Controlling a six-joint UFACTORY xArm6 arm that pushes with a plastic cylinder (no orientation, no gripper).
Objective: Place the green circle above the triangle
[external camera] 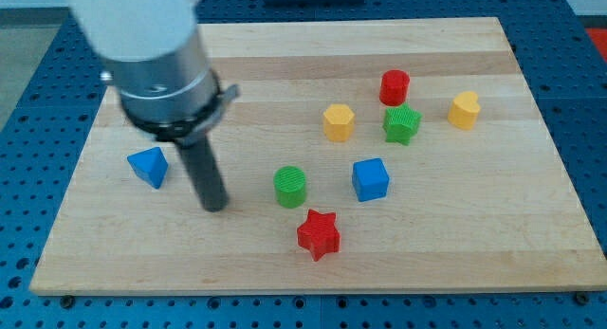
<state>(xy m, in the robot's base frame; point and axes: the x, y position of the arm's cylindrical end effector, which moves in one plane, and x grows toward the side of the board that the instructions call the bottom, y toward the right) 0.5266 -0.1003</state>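
So the green circle, a short ribbed green plastic cylinder (290, 186), is sitting near the middle of the pale wooden board (285, 54), a bit toward the near edge. The target, a blue plastic triangle block (148, 166), is well off to its left. My tip (215, 207), the bottom end of the dark rod, is down on the board between those two, closer to the triangle. It's touching neither one. No gripper on this arm, so nothing opens, closes or holds anything; it just shoves.

Around the circle: a red plastic star (319, 234) sits just beside it, near and right, and a blue plastic cube (370, 178) is to its right. Further back there's a yellow plastic hexagon block (338, 122), a green plastic star (402, 124), a red plastic cylinder (395, 86) and a yellow plastic heart-ish block (464, 110).

What worries me: the tip is on the wrong side. The circle has to travel left and far, so I'd guess the tip must get round to its right, and that's where the red star and blue cube crowd in. Clip one and it gets dragged along. Also, round blocks roll off a push that's off-centre. And swinging wide could bump the triangle itself.
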